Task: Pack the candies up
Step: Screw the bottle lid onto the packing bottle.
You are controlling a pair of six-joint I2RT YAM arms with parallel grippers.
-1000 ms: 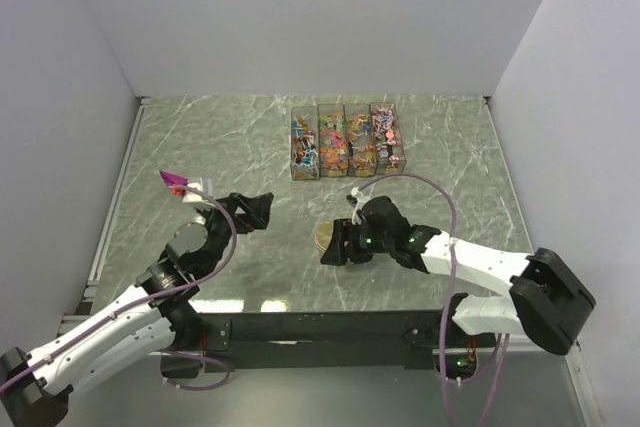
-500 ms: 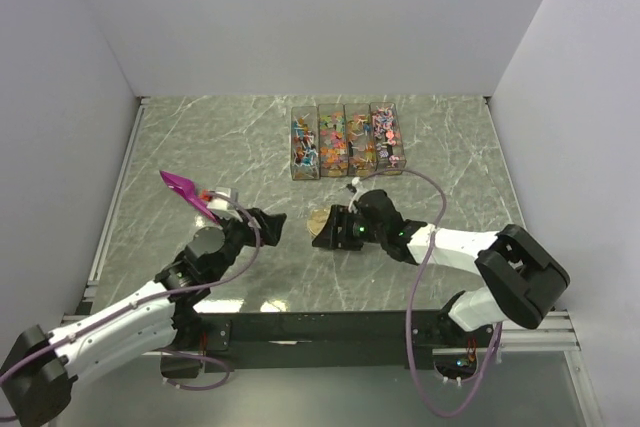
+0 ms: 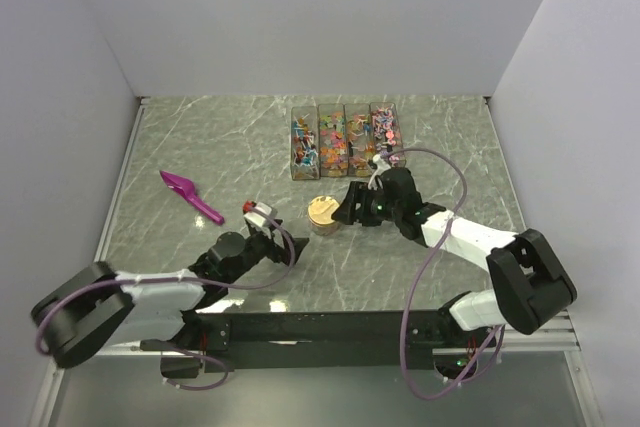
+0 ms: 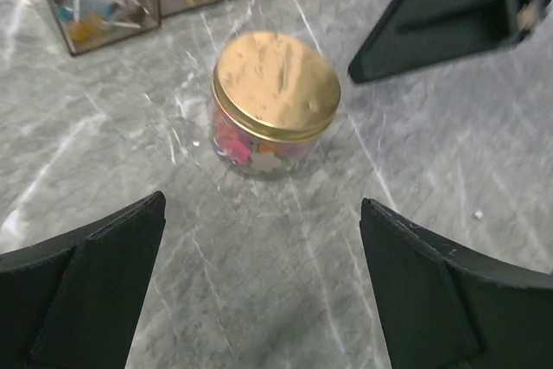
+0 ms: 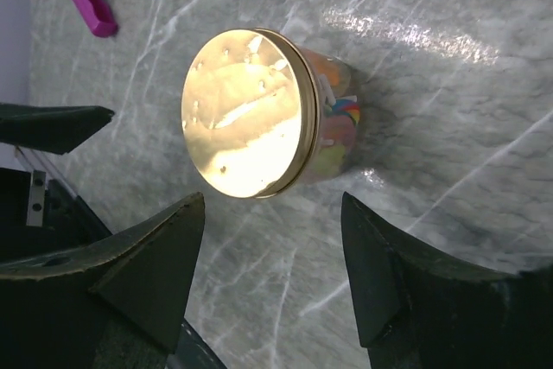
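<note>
Right, I see the jar (image 3: pixel 322 213) upright on the counter (image 3: pixel 200 137), lid (image 4: pixel 275 84) on, candies (image 4: pixel 251 146) showing through its glass. My left gripper (image 4: pixel 261 213) faces the jar from its near side, jaws spread, not touching. My right gripper (image 5: pixel 274 205) sits just right of the jar, jaws spread too. Boxes (image 3: pixel 345 142) of candies stand behind the jar, and the scoop (image 3: pixel 190 195) lies well left of it.

Candies (image 4: pixel 246 146) in jar (image 3: pixel 322 213), before boxes (image 3: pixel 347 171) (scoop (image 3: pixel 191 196) left)

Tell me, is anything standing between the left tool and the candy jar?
Nothing visible. Only bare table lies between the open left tool and the lidded candy jar; the right tool stands at the jar's other side.
</note>
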